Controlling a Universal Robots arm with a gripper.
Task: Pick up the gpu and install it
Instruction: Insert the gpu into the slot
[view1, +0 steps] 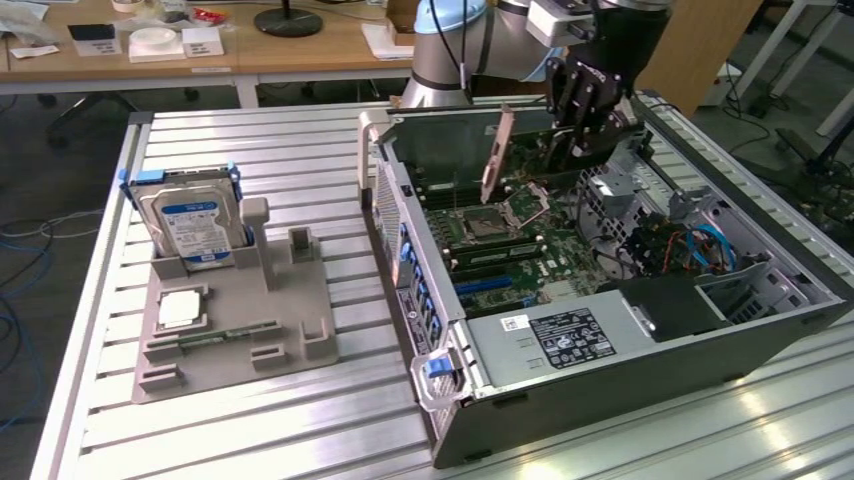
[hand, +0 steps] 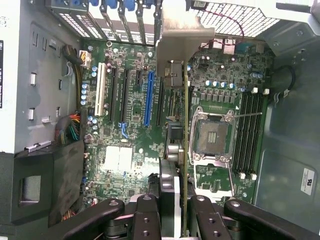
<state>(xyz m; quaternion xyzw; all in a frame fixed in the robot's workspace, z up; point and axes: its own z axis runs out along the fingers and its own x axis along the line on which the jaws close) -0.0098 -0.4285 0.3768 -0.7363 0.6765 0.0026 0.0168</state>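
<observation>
- The thin dark graphics card (gpu) (hand: 184, 125), seen edge-on with its metal bracket ahead, hangs inside the open black computer tower case (view1: 587, 410), just above the green motherboard (hand: 125, 160).
- The black two-fingered claw (hand: 181, 200) is opening at the card's near end, one finger on each face; in the exterior view the claw (view1: 587, 135) stands over the case's far end, and the card (view1: 498, 150) reaches out from it.
- The card looks light and stiff but fragile. By my judgement, it is best held by its bare board edges, away from the fan and the contact strip.
- Inside the case: an empty silver processor socket (hand: 210, 137) right beside the card, a long blue expansion slot (hand: 148, 100) further off, and a silver labelled power supply box (view1: 561, 335) at the near end.
- Outside the case, on the exterior view's left, a grey moulded tray (view1: 227, 375) holds an upright silver hard drive with a blue-white label (view1: 194, 225), a square processor chip (view1: 180, 308) and a narrow green memory stick (view1: 214, 338).
</observation>
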